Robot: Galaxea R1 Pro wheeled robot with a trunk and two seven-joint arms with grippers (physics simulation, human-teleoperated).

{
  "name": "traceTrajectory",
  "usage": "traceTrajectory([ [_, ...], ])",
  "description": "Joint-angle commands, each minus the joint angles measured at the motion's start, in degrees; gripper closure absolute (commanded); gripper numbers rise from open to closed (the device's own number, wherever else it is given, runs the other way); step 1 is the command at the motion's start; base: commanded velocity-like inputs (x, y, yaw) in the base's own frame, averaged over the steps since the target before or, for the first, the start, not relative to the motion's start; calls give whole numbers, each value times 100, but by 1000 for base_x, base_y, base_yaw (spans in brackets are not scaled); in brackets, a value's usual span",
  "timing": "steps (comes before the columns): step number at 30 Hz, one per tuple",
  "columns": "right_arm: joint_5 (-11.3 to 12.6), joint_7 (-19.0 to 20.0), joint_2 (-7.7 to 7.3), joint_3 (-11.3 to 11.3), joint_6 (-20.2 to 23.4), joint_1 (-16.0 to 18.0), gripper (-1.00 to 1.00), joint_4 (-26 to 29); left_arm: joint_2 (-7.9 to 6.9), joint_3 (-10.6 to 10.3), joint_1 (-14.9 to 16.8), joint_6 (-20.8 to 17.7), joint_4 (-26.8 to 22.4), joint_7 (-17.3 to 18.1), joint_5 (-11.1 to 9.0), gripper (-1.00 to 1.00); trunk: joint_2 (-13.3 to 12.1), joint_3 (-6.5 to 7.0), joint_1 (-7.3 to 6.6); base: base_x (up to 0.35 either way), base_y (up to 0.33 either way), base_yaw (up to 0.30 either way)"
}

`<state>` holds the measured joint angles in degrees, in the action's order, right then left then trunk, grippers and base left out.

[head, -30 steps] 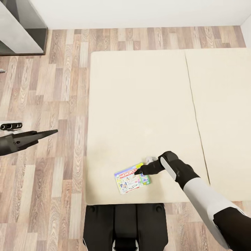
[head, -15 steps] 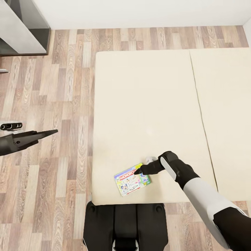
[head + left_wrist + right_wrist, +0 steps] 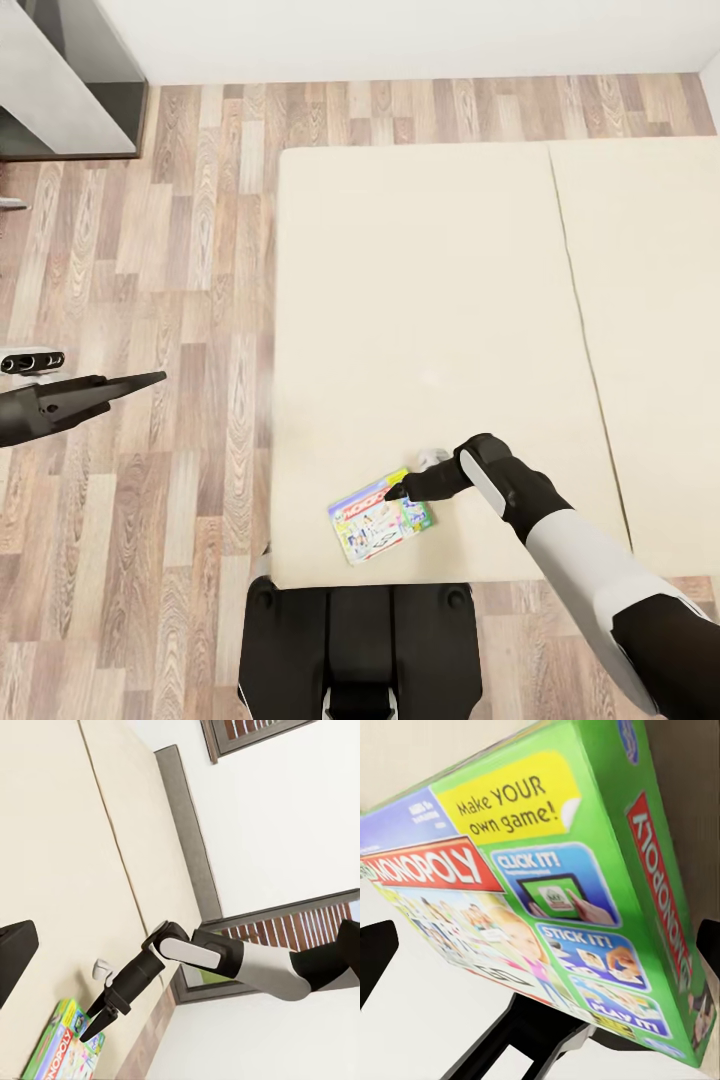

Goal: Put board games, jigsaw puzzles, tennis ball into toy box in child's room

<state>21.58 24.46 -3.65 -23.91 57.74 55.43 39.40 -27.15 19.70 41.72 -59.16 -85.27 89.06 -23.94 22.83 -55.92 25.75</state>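
Gripping the Monopoly box (image 3: 379,515) by its right edge, the right gripper (image 3: 400,491) has its fingers closed on the lid w/ the box between them. Box is held tilted above the mattress near the bed's (image 3: 420,300) front edge, just ahead of the robot base (image 3: 360,650). Rest of mattress bare; wood floor (image 3: 150,250) open to the left. Left gripper (image 3: 140,380) hovers over floor, well apart, fingers wide open.

A cream bed (image 3: 420,300) stands on wood-plank floor (image 3: 180,250) beside a white wall (image 3: 400,35)
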Motion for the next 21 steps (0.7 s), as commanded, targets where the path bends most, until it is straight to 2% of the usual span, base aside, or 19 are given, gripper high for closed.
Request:
traceTrajectory([
  [1, -39, 51, -5, -17, 9, 3, -100, 6, -1, -1, 2, -61, 1, 23, 4, -100, 9, -6, 3, 0, 191, 0],
  [6, -39, 51, -4, -17, 9, 3, -100, 6, -1, -1, 2, -61, 1, 23, 4, -100, 9, -6, 3, 0, 187, 0],
  [17, -39, 51, -4, -17, 9, 3, -100, 6, -1, -1, 2, -62, 1, 23, 7, -100, 9, -6, 3, 0, 41, 0],
  [21, -39, 51, -4, -19, 9, 3, -100, 6, -1, -1, 2, -61, 1, 23, 7, -100, 9, -6, 3, 0, 169, 0],
])
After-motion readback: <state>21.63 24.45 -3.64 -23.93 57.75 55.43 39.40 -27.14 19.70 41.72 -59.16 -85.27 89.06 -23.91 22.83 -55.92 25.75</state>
